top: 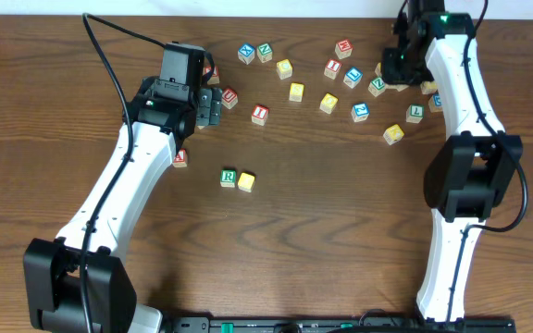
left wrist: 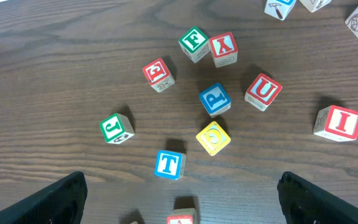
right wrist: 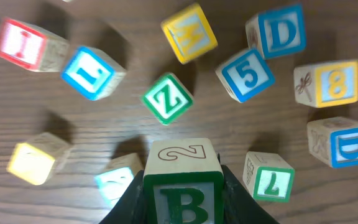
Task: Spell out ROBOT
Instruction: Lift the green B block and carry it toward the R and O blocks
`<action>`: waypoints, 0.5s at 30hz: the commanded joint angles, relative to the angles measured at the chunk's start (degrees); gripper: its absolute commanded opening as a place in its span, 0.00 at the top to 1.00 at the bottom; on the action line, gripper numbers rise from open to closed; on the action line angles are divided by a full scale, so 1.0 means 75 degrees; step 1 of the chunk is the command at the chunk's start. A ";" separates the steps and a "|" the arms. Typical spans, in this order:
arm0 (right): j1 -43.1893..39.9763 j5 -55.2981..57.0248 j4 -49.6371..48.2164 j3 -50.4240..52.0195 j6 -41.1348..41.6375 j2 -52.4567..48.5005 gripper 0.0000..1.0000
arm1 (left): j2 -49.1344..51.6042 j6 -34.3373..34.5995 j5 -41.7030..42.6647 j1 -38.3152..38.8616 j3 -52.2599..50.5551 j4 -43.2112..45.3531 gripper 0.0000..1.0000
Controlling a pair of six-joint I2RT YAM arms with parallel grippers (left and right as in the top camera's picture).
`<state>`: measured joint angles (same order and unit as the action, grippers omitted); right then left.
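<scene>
The green R cube (top: 228,177) lies mid-table with a plain yellow cube (top: 246,182) touching its right side. My right gripper (right wrist: 184,202) is shut on the green B cube (right wrist: 184,186), held above the far-right cluster; the overhead view shows that gripper (top: 398,68) but the arm hides the cube. The blue T cube (left wrist: 169,164) lies on the table just ahead of my open left gripper (left wrist: 180,194), which holds nothing. In the overhead view the left gripper (top: 213,106) sits at the far left and the T is hidden. Another plain yellow cube (top: 296,91) lies further back.
Loose letter cubes spread along the far side of the table (top: 340,231): red U (left wrist: 263,91), red I (left wrist: 339,122), blue P (left wrist: 214,99), yellow G (left wrist: 213,137), green J (left wrist: 117,127). Under the right gripper lie green Z (right wrist: 167,98), blue 5 (right wrist: 248,74) and green 7 (right wrist: 269,176).
</scene>
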<state>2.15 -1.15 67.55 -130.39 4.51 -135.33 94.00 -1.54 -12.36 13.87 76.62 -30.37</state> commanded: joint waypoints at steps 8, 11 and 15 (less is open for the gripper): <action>0.0781 0.0399 0.0073 -0.0749 -0.0073 0.0801 0.85 | -0.0189 -0.0050 -0.0099 -0.0050 0.0140 -0.0032 0.04; 0.0903 0.0396 0.0201 -0.0749 -0.0070 0.0883 0.86 | -0.0189 -0.0050 -0.0099 -0.0050 0.0140 -0.0029 0.04; 0.1046 0.0423 0.0472 -0.0749 -0.0067 0.0912 0.88 | -0.0189 -0.0050 -0.0099 -0.0050 0.0140 -0.0029 0.04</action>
<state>9.30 1.15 70.30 -134.76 4.49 -130.10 94.00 -1.54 -12.36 13.87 76.62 -30.41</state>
